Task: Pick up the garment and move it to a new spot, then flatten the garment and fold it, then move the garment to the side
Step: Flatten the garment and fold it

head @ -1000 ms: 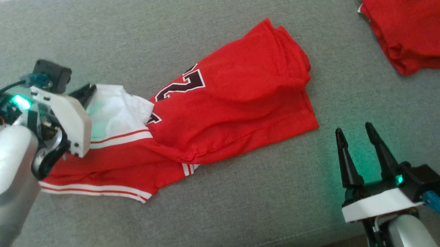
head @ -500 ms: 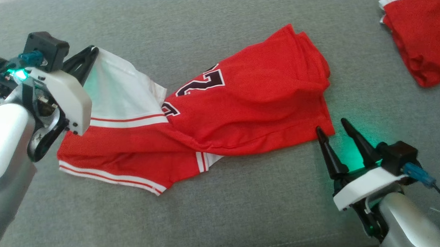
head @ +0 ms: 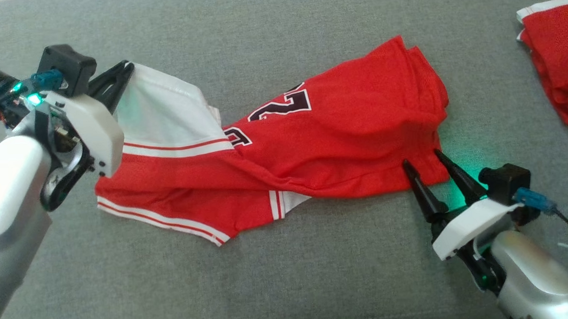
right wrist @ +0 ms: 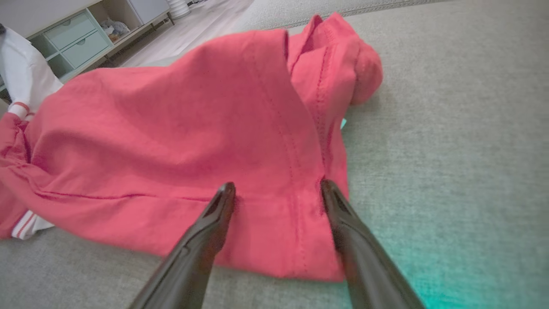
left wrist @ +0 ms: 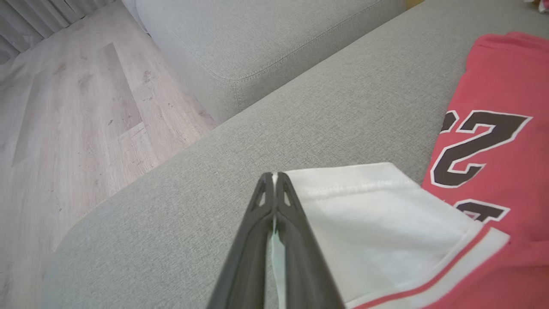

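Red jersey (head: 341, 142), dark numerals, white striped trim; rumpled, stretched across middle of grey sofa seat (head: 289, 284), white corner lifted.

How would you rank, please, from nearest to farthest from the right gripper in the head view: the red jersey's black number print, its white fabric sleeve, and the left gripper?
From the right gripper, open at the red jersey's corner:
1. Black number print, mid-jersey, to its left.
2. White fabric sleeve, farther left.
3. Left gripper, far left, shut on that sleeve.
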You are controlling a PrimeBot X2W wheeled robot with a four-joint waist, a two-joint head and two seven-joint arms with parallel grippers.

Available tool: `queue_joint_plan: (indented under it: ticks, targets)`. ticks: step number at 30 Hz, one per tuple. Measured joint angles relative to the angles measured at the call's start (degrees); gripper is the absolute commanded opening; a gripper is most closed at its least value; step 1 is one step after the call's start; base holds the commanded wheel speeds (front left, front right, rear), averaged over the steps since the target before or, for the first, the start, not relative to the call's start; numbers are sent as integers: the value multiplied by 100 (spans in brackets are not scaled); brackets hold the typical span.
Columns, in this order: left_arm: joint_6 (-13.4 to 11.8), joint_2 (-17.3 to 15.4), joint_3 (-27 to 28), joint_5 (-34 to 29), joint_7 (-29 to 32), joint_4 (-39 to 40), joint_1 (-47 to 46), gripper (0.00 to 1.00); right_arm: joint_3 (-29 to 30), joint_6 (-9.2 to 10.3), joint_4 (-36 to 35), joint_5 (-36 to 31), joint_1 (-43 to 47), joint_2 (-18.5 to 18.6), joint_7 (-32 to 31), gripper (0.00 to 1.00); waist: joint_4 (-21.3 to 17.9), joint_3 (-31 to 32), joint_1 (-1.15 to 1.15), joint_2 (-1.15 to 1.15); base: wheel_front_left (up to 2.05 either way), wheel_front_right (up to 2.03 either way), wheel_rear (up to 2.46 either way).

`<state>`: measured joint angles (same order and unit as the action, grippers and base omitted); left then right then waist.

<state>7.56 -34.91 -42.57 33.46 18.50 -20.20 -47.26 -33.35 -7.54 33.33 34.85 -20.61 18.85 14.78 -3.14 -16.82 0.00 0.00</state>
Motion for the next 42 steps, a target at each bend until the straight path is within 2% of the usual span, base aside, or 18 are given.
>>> queue_joint_plan:
  ticks: [6,7,8,9,10,12,13,14,19,26,30,33,39,42]
  targets:
    - [0,3,-8,26,-51,-9,2,0,-397,0,130,430,-116,187,3,100,62,112,0,0,0,0,0]
    - [-1,3,-8,34,-55,-9,3,0,-465,0,136,495,-120,203,3,91,67,127,0,0,0,0,0]
    - [-1,3,-8,35,-80,-10,5,0,-530,1,144,567,-122,222,15,78,74,137,0,0,0,0,0]
    - [-1,4,-11,35,-94,-10,7,0,-582,0,154,631,-130,248,18,78,83,145,0,0,0,0,0]
    - [-3,4,-11,35,-98,-10,12,0,-634,0,170,671,-150,287,18,64,92,150,0,0,0,0,0]
    - [-10,4,-11,36,-135,-18,26,0,-744,1,221,750,-231,359,16,18,106,162,0,0,0,0,0]
    - [-23,4,-11,36,-174,-16,36,0,-756,0,235,760,-264,368,14,3,111,171,0,0,0,0,0]
    - [-52,4,-11,36,-221,-16,46,0,-772,1,235,766,-283,370,5,0,117,184,0,0,0,0,0]
    - [-57,-11,10,31,-657,26,68,0,-623,0,27,799,-285,549,-1,0,129,385,0,0,0,0,0]
    - [-59,-274,180,-94,-1414,556,89,0,422,1,-1025,735,-204,961,-2,0,114,855,0,0,0,0,0]
    - [-174,-523,375,-122,-1708,1059,201,0,934,0,-1738,624,-203,1345,-2,0,93,1216,-1,0,0,0,0]
    - [-258,-637,506,-97,-1817,1361,226,0,1172,0,-2071,564,-205,1486,-23,0,77,1404,-1,0,0,0,0]
    - [-489,-761,1138,215,-2008,2248,-44,0,1927,0,-2882,483,-438,1670,-653,0,66,1787,-2,0,0,0,0]
    - [-447,-766,1148,253,-1837,2393,-490,0,2087,1,-2972,320,-898,1778,-1033,0,115,1746,-2,0,0,0,0]
